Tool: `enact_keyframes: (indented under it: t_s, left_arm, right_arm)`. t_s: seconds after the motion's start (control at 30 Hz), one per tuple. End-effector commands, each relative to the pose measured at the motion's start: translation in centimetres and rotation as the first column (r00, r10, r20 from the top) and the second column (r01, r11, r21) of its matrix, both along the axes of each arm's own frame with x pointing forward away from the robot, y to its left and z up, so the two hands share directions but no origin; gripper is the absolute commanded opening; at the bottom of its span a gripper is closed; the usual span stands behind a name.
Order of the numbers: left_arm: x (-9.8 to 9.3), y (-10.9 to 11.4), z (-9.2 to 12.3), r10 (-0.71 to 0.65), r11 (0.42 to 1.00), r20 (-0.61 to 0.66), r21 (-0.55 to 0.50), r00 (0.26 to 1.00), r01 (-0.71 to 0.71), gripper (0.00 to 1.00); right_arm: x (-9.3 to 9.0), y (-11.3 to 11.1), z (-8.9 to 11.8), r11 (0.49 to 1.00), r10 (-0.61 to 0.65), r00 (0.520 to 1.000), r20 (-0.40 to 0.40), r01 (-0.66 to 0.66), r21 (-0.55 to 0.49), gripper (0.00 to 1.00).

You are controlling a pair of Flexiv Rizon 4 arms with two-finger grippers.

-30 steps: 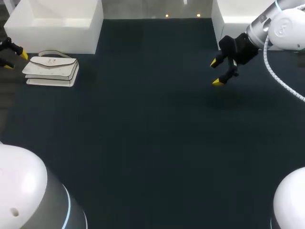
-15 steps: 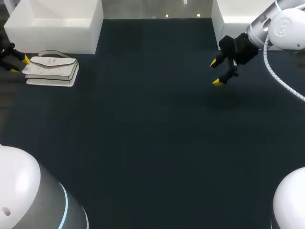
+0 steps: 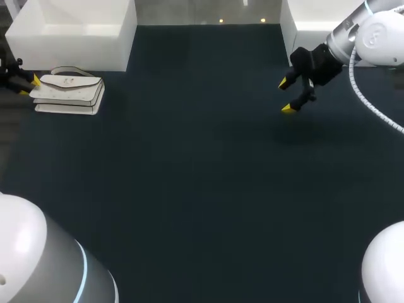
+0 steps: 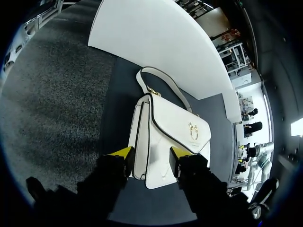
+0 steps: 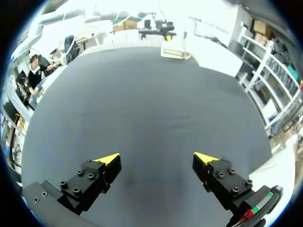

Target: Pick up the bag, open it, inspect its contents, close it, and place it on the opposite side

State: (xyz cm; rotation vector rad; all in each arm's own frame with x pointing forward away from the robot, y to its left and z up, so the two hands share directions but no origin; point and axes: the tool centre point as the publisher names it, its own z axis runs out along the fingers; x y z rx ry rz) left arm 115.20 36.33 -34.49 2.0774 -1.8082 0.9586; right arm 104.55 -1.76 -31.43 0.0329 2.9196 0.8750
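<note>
On the table (image 3: 202,189) the bag (image 3: 68,91) lies, handle (image 3: 69,67) toward the white box (image 3: 76,31).

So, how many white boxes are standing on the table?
2. The left box stands at the table's far left, just behind the bag. The right box stands at the far right, behind the right gripper; my right arm covers part of it.

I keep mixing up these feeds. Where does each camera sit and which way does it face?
Head view: above and behind, looking down on the table; left gripper by the bag, right gripper over bare table.
Left wrist view: on the left wrist, facing the bag between its own yellow tips.
Right wrist view: on the right wrist, facing bare table; tips show.
Head and left wrist share the bag.
</note>
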Motion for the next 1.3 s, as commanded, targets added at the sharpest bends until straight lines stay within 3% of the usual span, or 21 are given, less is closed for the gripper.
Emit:
enact_keyframes:
  t_s: [0.03,0.37,0.5,0.53,0.6,0.67,0.93,1.3]
  left_arm:
    - [1.4,0.7,-0.7,-0.077,0.988,-0.024,-0.136,0.997,0.073,0.48]
    - [2.2,0.1,-1.1,-0.088,0.983,-0.015,-0.161,0.996,0.085,0.43]
    - [2.5,-0.3,-1.2,-0.096,0.981,-0.011,-0.169,0.995,0.092,0.30]
    - [2.6,-0.3,-1.2,-0.096,0.981,-0.011,-0.170,0.995,0.093,0.25]
    - [2.6,-0.5,-1.2,-0.099,0.980,-0.010,-0.172,0.995,0.096,0.04]
    - [2.5,-0.6,-1.2,-0.102,0.979,-0.008,-0.176,0.995,0.099,0.00]
    - [1.2,-2.0,-1.1,-0.095,0.973,0.003,-0.209,0.995,0.094,0.00]
    - [-2.7,-6.3,-0.8,0.013,0.969,0.040,-0.248,0.999,-0.002,0.00]
  right_arm:
    - [0.1,0.0,0.0,1.000,0.002,1.000,-0.001,-0.002,0.002,1.00]
    - [0.1,0.0,0.0,1.000,0.002,1.000,-0.001,-0.002,0.002,1.00]
    - [0.1,0.0,0.0,1.000,0.002,1.000,-0.001,-0.002,0.002,1.00]
    - [0.1,0.0,0.0,1.000,0.002,1.000,-0.001,-0.002,0.002,1.00]
    - [0.1,0.0,0.0,1.000,0.002,1.000,-0.001,-0.002,0.002,1.00]
    - [0.1,0.0,0.0,1.000,0.002,1.000,-0.001,-0.002,0.002,1.00]
    - [0.1,0.0,0.0,1.000,0.002,1.000,-0.001,-0.002,0.002,1.00]
    - [0.1,0.0,0.0,1.000,0.002,1.000,-0.001,-0.002,0.002,1.00]
